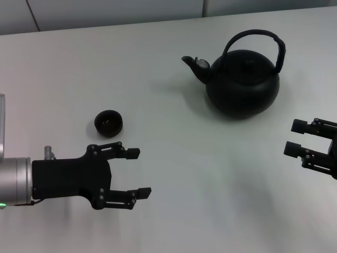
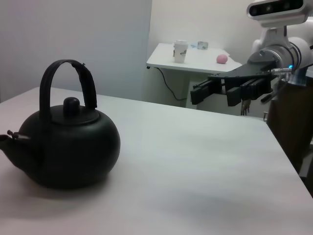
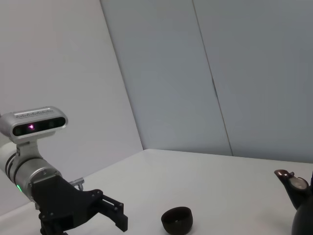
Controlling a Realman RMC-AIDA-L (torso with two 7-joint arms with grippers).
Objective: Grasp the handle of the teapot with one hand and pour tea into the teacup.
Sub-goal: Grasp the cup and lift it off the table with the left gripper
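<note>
The matte-black teapot (image 1: 242,84) stands upright on the white table right of centre, its spout (image 1: 192,64) pointing left, lid on. Its arched black handle (image 1: 255,36) rises over the top. It also shows in the left wrist view (image 2: 66,147) with the handle (image 2: 68,66). The small black teacup (image 1: 108,122) sits left of centre; it also shows in the right wrist view (image 3: 177,220). My left gripper (image 1: 138,173) is open and empty, just in front of the teacup. My right gripper (image 1: 294,138) is open and empty at the right edge, in front of the teapot.
The white table (image 1: 174,174) spreads between both grippers. The left wrist view shows a side table (image 2: 195,61) beyond the table's edge with a paper cup (image 2: 180,50) and a pink ball (image 2: 222,59). Grey wall panels stand behind.
</note>
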